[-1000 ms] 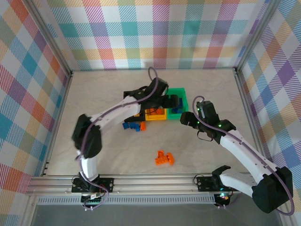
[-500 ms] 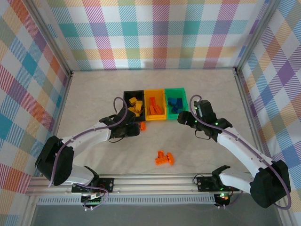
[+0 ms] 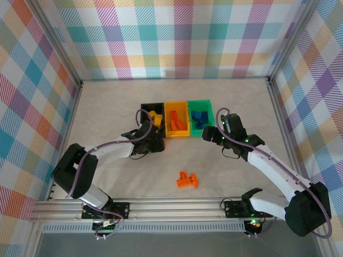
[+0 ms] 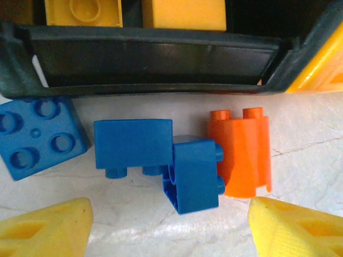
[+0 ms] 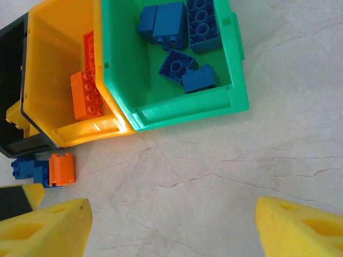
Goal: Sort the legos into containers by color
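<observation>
Three containers stand in a row: a black one (image 3: 146,108) with yellow legos (image 4: 83,10), a yellow-orange one (image 5: 53,59) with orange legos (image 5: 86,95), and a green one (image 5: 128,69) with blue legos (image 5: 174,24). On the table before the black bin's wall (image 4: 150,59) lie three blue legos (image 4: 134,143) and an orange one (image 4: 241,152). My left gripper (image 4: 169,230) is open low just short of them, nothing between its fingers (image 4: 45,227). My right gripper (image 5: 171,230) hangs open over bare table in front of the green bin.
A small heap of orange legos (image 3: 186,180) lies near the front middle of the table. Checked walls close the table on three sides. The two grippers sit apart in front of the bins, left gripper (image 3: 155,143) and right gripper (image 3: 210,135).
My left arm has swung back from over the bins and dropped to the table before the black bin, its jaws narrowing a little. The right arm has hardly moved.
</observation>
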You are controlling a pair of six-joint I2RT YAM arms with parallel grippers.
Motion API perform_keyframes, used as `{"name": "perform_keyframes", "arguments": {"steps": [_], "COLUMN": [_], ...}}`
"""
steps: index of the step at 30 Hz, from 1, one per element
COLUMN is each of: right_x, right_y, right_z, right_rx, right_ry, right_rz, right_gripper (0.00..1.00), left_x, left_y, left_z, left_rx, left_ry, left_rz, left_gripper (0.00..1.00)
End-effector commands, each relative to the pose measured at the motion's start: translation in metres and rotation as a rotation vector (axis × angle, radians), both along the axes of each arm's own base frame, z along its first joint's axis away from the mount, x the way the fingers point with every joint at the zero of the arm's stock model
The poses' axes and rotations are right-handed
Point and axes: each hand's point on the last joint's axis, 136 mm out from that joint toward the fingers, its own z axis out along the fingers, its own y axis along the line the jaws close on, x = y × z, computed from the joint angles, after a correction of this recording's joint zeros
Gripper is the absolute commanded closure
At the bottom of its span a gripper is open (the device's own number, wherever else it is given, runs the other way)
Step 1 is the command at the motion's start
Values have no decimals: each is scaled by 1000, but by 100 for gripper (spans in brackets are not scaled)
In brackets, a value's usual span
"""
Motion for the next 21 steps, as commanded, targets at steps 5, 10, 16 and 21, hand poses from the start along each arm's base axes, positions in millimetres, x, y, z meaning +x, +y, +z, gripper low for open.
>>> {"name": "perform_keyframes", "arguments": {"steps": [5, 10, 16, 21], "right_x": [-2, -3, -2, 0], "right_y": [-2, -3, -2, -1], "right_z": [4, 6, 6, 8], "right_rx": [15, 11, 16, 20], "right_ry": [-13, -16, -18, -21], "right_rz": [-9, -9, -10, -12], "right_gripper": [20, 20, 20, 20], "left_x": [26, 21, 7, -1], "left_y": [-3, 15, 27, 29], "left_z": [2, -3, -9, -3], "left_rx": [11, 86, 124, 101], "left_ry": [-57, -40, -13, -19], "left_rz": [40, 71, 65, 65], "left_gripper": [38, 55, 67, 74]}}
